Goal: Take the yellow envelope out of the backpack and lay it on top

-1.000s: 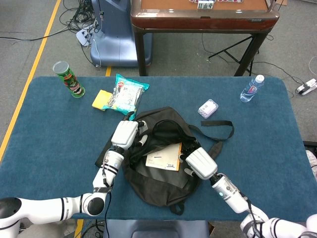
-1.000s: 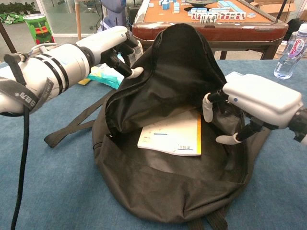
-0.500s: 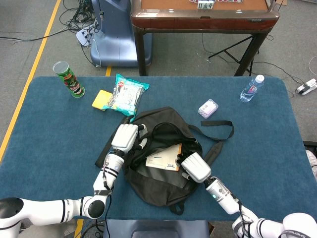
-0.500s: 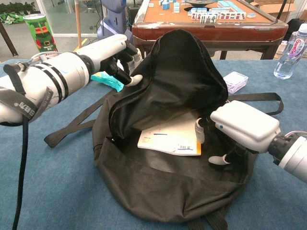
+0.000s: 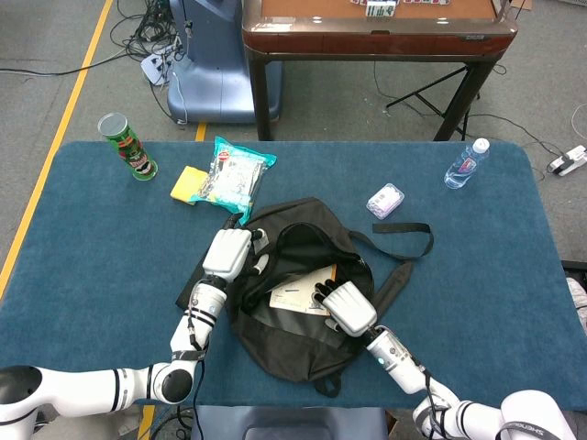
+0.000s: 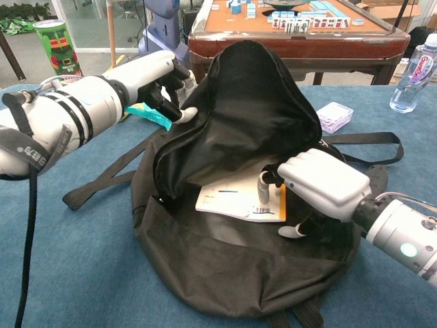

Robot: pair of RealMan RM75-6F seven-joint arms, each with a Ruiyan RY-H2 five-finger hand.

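The black backpack (image 5: 303, 335) lies in the middle of the blue table with its mouth gaping. My left hand (image 5: 229, 252) grips the top flap (image 6: 259, 89) at its left edge and holds it up. Inside lies the envelope (image 6: 232, 195), white-faced with a yellow right border and a barcode. My right hand (image 6: 321, 183) reaches into the opening from the right. Its fingertips (image 6: 263, 193) are over the envelope's white face, and its thumb (image 6: 290, 231) sits lower on the bag lining, apart from the paper. The envelope (image 5: 295, 293) stays flat in the bag.
A green snack can (image 5: 128, 147), a yellow pad (image 5: 188, 183) and a snack bag (image 5: 236, 174) lie at the back left. A small clear box (image 5: 385, 200) and a water bottle (image 5: 466, 163) are at the back right. A backpack strap (image 5: 408, 229) trails right.
My right hand has moved left from the bag's right rim into the opening, down over the envelope's white face. The left hand keeps the flap raised, shifted slightly.
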